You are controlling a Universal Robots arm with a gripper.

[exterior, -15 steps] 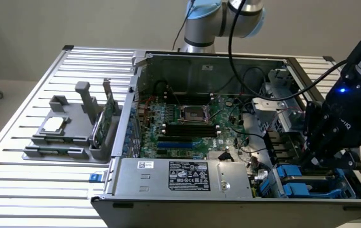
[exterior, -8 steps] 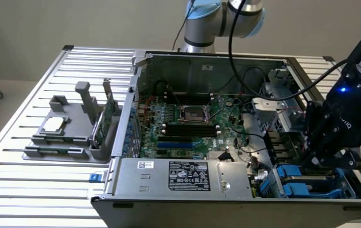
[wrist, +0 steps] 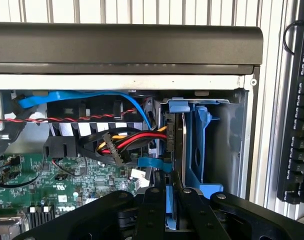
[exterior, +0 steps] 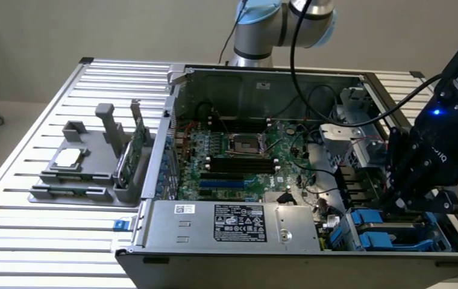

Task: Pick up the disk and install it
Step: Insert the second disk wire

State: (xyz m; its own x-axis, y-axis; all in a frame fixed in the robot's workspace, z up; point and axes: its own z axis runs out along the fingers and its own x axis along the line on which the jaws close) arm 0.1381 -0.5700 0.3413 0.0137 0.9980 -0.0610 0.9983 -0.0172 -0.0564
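Exterior view first: I see the open computer case (exterior: 310,247) lying on a slatted metal table (exterior: 44,229), near its edge closest to the camera. My gripper (exterior: 404,201) is lowered into the case at the corner on the exterior view's right, where the blue drive bays (exterior: 373,232) sit. The fingers stand narrow, closed on the disk (exterior: 396,212), of which I can see only a little between them, just above the blue bays. The motherboard (exterior: 237,156) fills the middle of the case, and the power supply (exterior: 237,224) with its white label lies along the near wall. On the exterior view's left part of the table, a grey holder (exterior: 92,171) carries a small square silver chip (exterior: 68,158) and a thin green card (exterior: 139,147) standing upright. The arm's base (exterior: 281,24) stands behind the case, at the far edge of the table. Behind it is a plain beige wall.

Wrist view: the black fingers (wrist: 153,210) are close together, and between them I see the thin edge of the disk (wrist: 178,145) with its blue carrier frame (wrist: 201,150). It stands on edge inside the bay at the corner of the case, beside the case wall. Red, yellow and black cables (wrist: 122,145) and a flat blue cable (wrist: 82,97) run just beside it. Beyond the dark case rim (wrist: 127,45) the table slats continue.
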